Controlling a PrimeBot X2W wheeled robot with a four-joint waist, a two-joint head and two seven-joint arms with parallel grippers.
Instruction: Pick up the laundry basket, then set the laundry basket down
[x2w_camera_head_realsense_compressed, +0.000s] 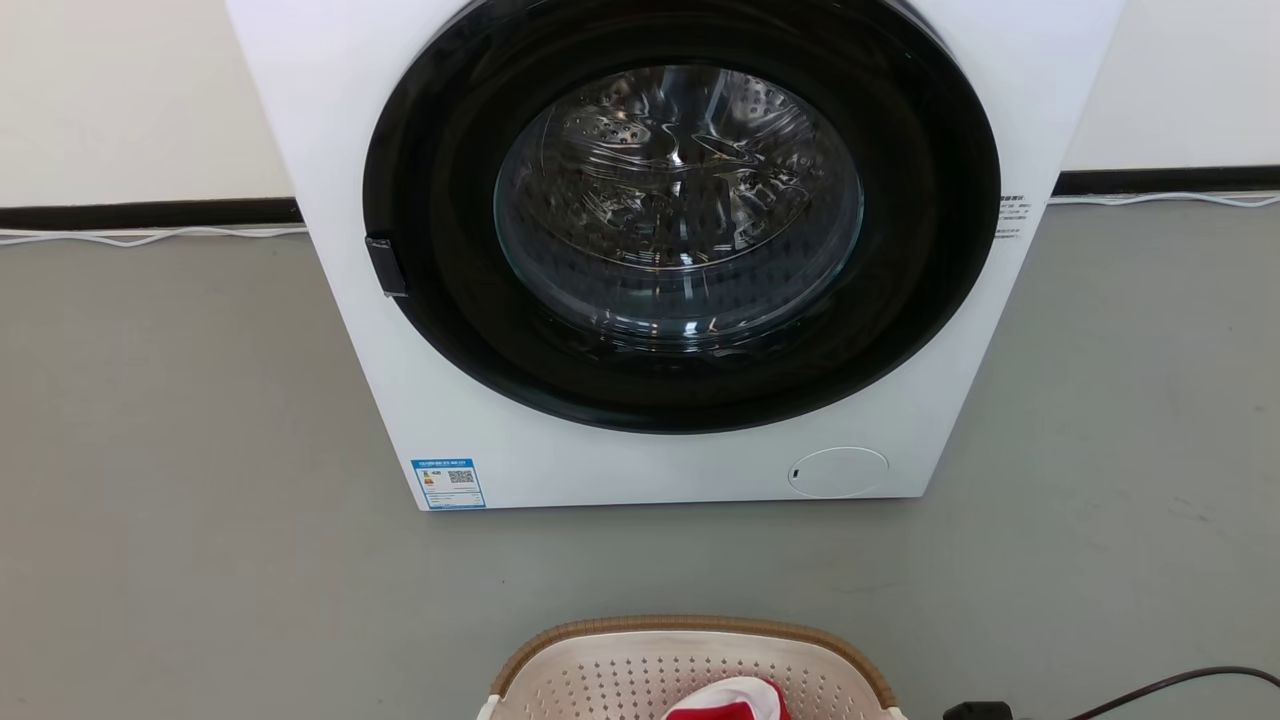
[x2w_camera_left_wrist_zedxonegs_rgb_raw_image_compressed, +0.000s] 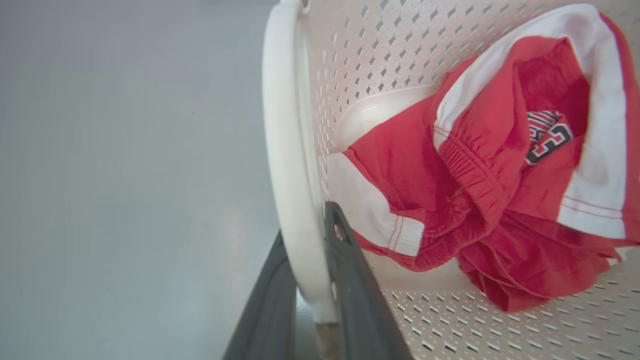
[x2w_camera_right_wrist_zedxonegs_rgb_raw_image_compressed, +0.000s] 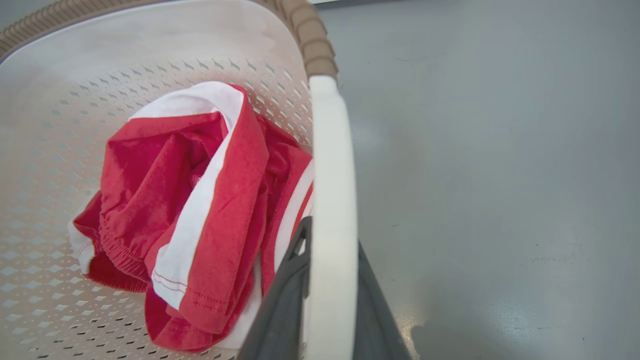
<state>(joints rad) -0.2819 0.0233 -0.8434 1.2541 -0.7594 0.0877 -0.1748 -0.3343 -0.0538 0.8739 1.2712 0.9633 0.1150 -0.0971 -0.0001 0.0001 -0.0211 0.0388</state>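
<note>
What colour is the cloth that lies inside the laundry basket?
Red with white bands. The cloth in the laundry basket shows best in the right wrist view.

place: laundry area | cues: front-load washing machine (x2w_camera_head_realsense_compressed: 660, 250); grey floor (x2w_camera_head_realsense_compressed: 150, 450)

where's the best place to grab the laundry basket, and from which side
Take the laundry basket by its white loop handles, left handle and right handle: thin bands along each side. Come down from above, one finger inside and one outside, as the left gripper and right gripper sit now.
</note>
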